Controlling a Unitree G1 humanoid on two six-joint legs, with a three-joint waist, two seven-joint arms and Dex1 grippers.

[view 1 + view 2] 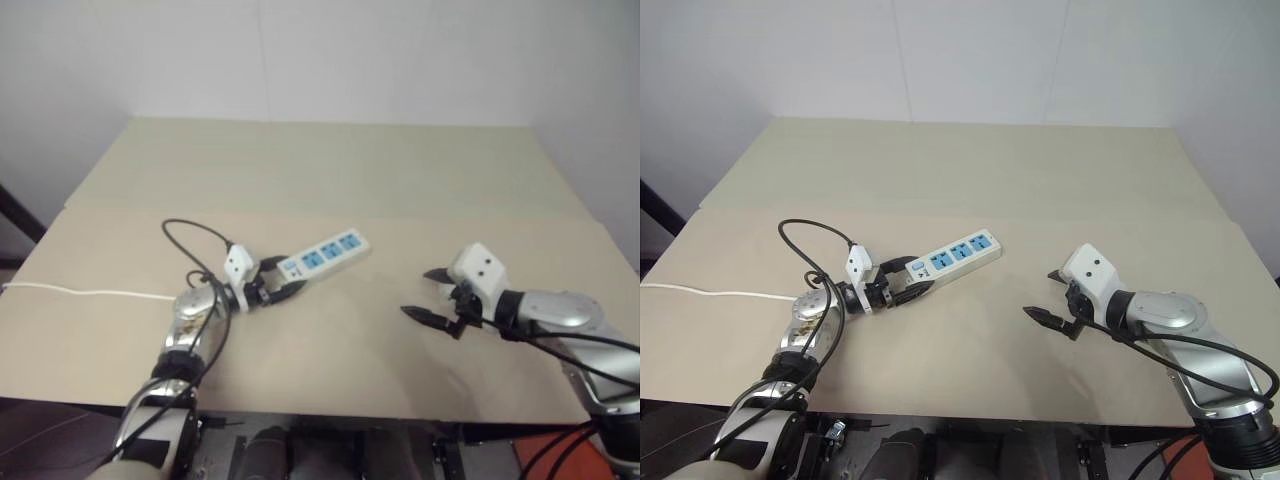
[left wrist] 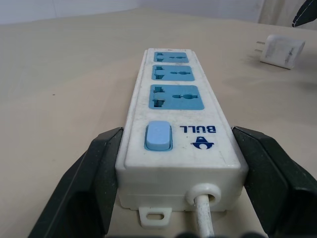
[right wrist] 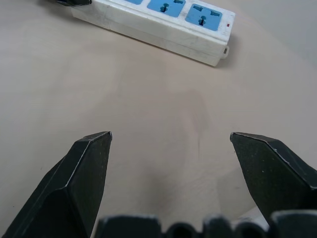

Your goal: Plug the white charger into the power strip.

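the left pincer [image 1: 283, 287] straddles the switch end of the power strip [image 1: 322, 255], which lies flat on the counter [image 1: 330, 170]; its two fingers [image 2: 94, 178] flank the strip's sides, and contact cannot be confirmed. the right pincer [image 1: 428, 294] is spread wide and empty above bare counter, well apart from the strip. the white charger [image 2: 281, 50] lies on the counter beyond the strip's far end

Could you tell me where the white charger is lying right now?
In the left wrist view, the white charger lies on the table, apart from the power strip, beyond its far end.
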